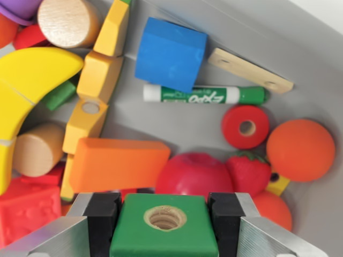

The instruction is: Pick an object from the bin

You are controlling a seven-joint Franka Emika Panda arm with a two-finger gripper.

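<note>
Two black fingers (102, 219) of our pincer (164, 222) clamped a green block (164, 235) between them; beyond it we saw an orange block (118, 163) and red apple (194, 174) in the bin (182, 126).

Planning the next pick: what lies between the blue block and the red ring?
In the wrist view, a green marker lies between the blue block and the red ring, its cap end nearest the ring.
</note>
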